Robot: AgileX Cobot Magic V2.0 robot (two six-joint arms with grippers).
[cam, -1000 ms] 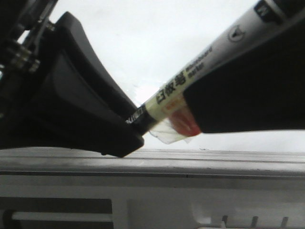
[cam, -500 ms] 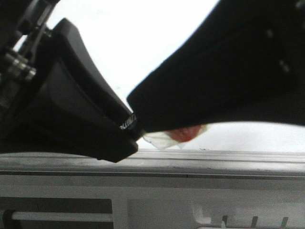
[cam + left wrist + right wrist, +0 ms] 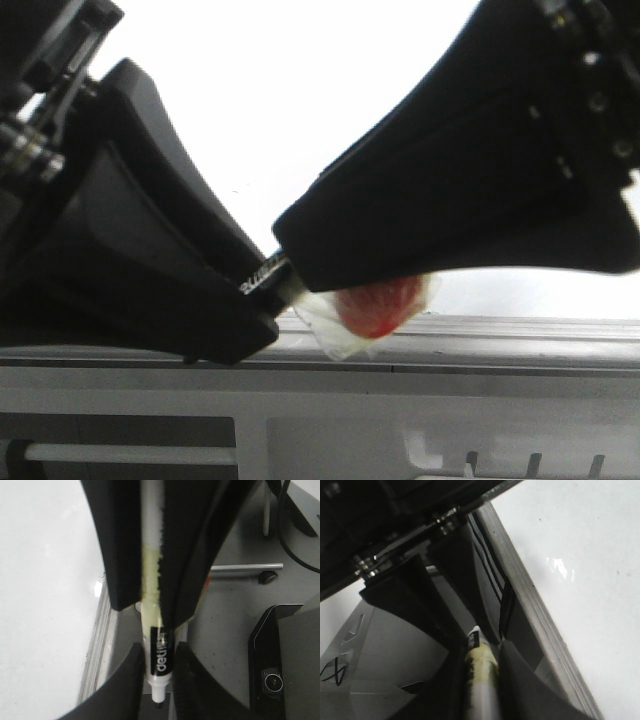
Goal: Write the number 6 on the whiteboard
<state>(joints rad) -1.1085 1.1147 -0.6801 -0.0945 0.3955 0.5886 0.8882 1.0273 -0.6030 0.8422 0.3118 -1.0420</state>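
Observation:
A pale marker (image 3: 159,655) with a black label is held between both grippers. My left gripper (image 3: 160,650) is shut on its tip end, the small nib poking out past the fingers. My right gripper (image 3: 481,652) is shut on the barrel further back, close against the left one. In the front view only a short bit of the marker (image 3: 268,272) shows between the left gripper (image 3: 262,300) and the right gripper (image 3: 295,250). The glossy whiteboard (image 3: 300,90) lies behind them. No number 6 shows on the parts of the board in view.
The board's grey metal edge strip (image 3: 480,345) runs just under the grippers. A red blob under clear tape (image 3: 378,305) hangs below the right gripper. A black device (image 3: 280,665) sits on the grey surface beside the board's edge.
My right gripper has slid along the marker toward the left gripper and now covers the printed barrel that showed a second ago. The red taped blob has come lower.

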